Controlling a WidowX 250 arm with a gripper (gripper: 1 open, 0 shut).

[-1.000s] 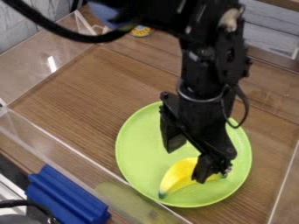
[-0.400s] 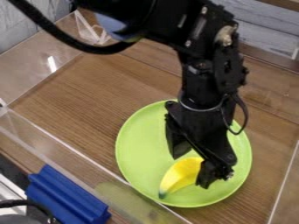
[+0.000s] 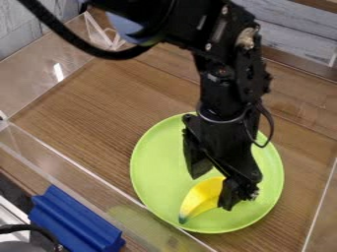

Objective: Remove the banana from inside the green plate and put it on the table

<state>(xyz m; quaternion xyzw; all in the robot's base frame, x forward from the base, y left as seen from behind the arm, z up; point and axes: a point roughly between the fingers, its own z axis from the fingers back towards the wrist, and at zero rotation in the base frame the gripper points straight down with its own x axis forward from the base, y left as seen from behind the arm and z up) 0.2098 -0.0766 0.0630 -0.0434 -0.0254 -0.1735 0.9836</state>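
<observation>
Camera view, only one given. Gripper [image 3: 222, 183] pointing straight down over near-right part of green plate [image 3: 156, 148], jaws spread wide apart, nothing clamped. Banana [image 3: 200, 199] lying inside plate, near front rim, partly hidden behind fingers. Visible part runs from dark tip at lower left up toward right, so long axis diagonal in frame. One finger shows at banana's upper-left side, other at its right end; looks like jaws straddle upper end of fruit rather than its middle, but depth hard to judge from this angle. Contact w/ banana: cannot tell.

Judgement: grasp not yet made; closing here prob catches upper end, w/ lower-left tip hanging free and apt to swing. Small shift toward lower left would centre grip better.

Around: table [image 3: 105, 94] bare wood on far-left side of plate, good drop zone. Blue object [image 3: 73, 224] at front left, just outside plate, beyond clear acrylic wall [image 3: 53, 167]. Small yellow item [image 3: 158, 35] far back, well apart, now hidden behind arm. Black cable [image 3: 66, 37] loops overhead, not in path. Plate rim shallow, so little to block lift-out; clear wall close to front limits placing there.
</observation>
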